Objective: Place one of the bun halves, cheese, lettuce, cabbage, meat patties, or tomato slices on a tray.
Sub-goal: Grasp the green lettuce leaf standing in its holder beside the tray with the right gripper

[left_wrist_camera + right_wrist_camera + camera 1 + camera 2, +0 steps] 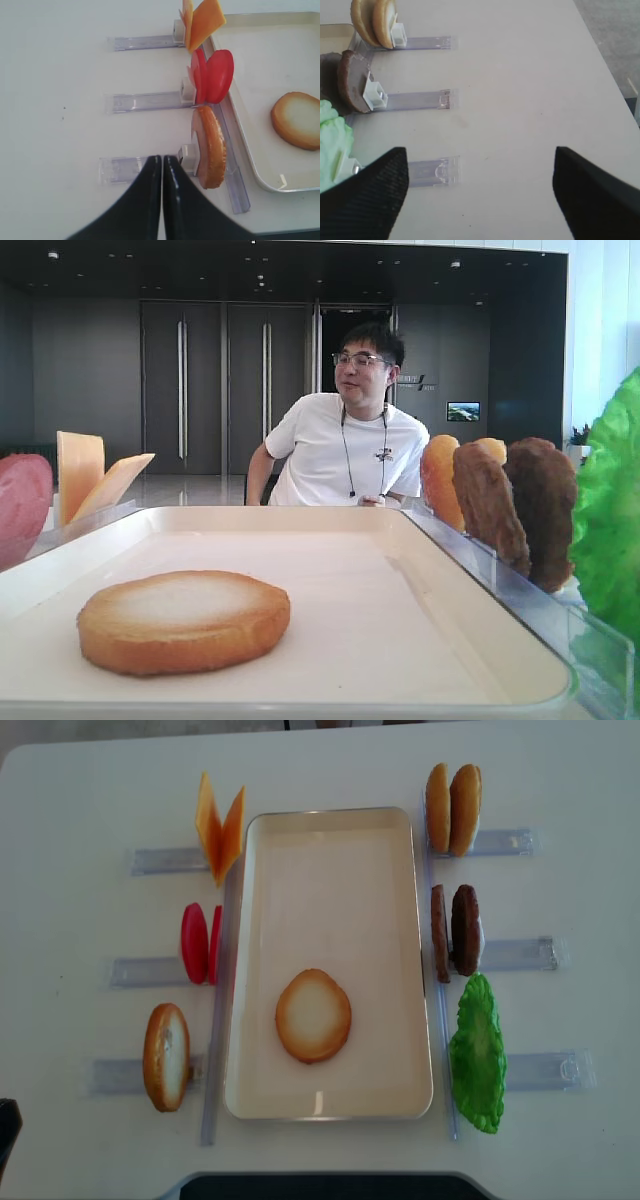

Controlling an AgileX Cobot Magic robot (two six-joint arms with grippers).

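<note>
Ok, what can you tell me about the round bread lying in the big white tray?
The bun half is a thick round disc, golden-brown and toasted around its edge, with a paler, creamy flat face turned up. It looks like bread, though smooth. It lies flat on the floor of the white tray, in the end nearer the robot, roughly midway between the long sides. Nothing else touches it; it is the only food there.
</note>
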